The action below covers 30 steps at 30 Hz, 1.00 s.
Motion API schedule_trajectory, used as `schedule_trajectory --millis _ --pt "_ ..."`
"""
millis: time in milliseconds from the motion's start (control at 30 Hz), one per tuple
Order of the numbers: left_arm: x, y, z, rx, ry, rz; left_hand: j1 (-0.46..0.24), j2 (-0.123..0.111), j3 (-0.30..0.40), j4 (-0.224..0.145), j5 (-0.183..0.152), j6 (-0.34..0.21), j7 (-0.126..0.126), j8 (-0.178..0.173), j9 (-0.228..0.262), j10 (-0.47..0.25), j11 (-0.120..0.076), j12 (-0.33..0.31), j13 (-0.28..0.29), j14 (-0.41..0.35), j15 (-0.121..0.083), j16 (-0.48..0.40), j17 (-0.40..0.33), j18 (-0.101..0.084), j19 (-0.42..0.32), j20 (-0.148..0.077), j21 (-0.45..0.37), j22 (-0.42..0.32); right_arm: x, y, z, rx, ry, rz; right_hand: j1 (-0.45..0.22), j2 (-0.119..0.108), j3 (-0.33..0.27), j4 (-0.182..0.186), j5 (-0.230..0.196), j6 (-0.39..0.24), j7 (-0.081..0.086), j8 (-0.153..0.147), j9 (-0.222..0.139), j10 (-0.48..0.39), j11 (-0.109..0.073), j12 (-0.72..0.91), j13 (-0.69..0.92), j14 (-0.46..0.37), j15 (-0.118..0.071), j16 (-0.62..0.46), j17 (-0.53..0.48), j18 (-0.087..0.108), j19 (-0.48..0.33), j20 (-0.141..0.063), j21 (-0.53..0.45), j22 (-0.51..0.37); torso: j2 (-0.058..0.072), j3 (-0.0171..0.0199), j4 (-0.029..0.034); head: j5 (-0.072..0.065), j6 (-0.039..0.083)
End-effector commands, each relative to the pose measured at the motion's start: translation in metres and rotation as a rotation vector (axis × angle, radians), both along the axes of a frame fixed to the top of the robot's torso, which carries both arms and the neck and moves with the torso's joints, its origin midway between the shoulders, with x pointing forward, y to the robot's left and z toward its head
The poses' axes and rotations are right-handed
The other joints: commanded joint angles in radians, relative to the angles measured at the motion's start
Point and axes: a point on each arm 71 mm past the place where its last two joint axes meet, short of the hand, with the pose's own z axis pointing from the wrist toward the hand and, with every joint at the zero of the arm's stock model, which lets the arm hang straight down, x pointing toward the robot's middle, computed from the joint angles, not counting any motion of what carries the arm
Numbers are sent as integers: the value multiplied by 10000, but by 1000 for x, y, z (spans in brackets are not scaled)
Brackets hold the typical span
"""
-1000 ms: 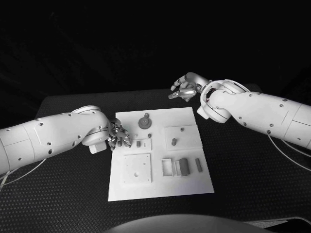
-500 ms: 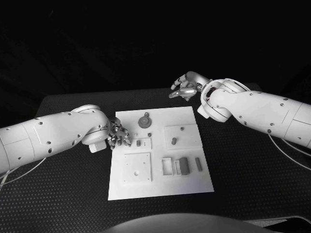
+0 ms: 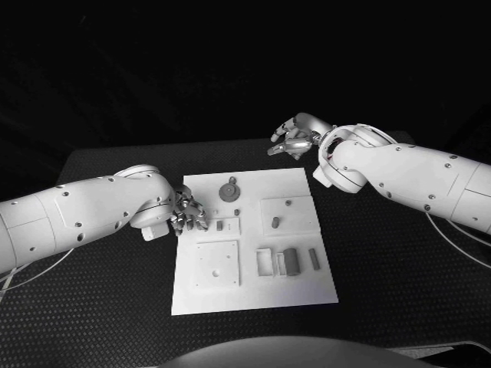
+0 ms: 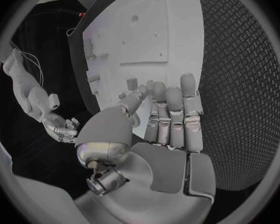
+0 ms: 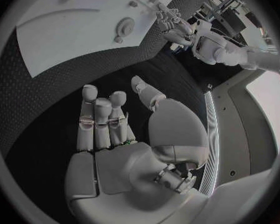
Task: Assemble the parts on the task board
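The white task board (image 3: 252,295) lies in the middle of the black table. On it are grey parts: a round disc with a tab (image 3: 230,193), a small peg (image 3: 275,223), another small piece (image 3: 218,227) and two upright blocks (image 3: 291,261). My left hand (image 3: 188,215) is at the board's left edge, fingers straight and side by side, thumb close to the index fingertip, pinching a small piece; its fingertips (image 4: 168,92) lie over the board's rim (image 4: 146,30). My right hand (image 3: 293,138) hovers beyond the board's far right corner, fingers (image 5: 99,109) apart and empty. From there the board (image 5: 71,40) and the disc (image 5: 123,26) lie ahead.
A square plate with small holes (image 3: 215,265) and a shallow slot tray (image 3: 265,263) occupy the board's near half. Black textured table (image 3: 400,268) surrounds the board on all sides. My right forearm (image 3: 423,180) crosses above the table's right side.
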Motion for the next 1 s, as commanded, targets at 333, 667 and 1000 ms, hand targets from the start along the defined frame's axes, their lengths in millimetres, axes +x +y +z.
schedule_trajectory --millis 333,667,1000 --pt "-2 0 -1 17 124 -88 140 82 36 -1 70 44 15 191 213 154 -103 -56 0 86 -180 75 12 -137 53 -58 57 19 -1 1 -1 -52 79 102 -84 18 13 50 63 -5 70 45 -11 -27 42 37 -14 -72 19 63 -13 162 -29 43 -62 136 1 10 -9 31 -9" --pt "-1 1 -1 26 90 -29 135 83 32 1 70 42 16 186 210 156 -103 -63 3 82 -182 80 11 -138 52 -59 58 23 -1 1 -1 -46 71 91 -83 17 13 49 63 -8 70 44 -11 -28 42 39 -16 -74 19 65 -16 162 -30 43 -63 137 3 15 -6 60 16" --pt "-2 0 -2 82 274 -211 61 -50 -31 12 69 7 33 151 194 130 -86 -109 11 56 -172 92 4 -138 35 -53 56 38 -1 1 -1 -44 69 91 -86 13 12 50 63 -12 71 43 -12 -31 43 39 -18 -77 20 65 -18 162 -33 44 -65 138 9 15 -15 76 9"
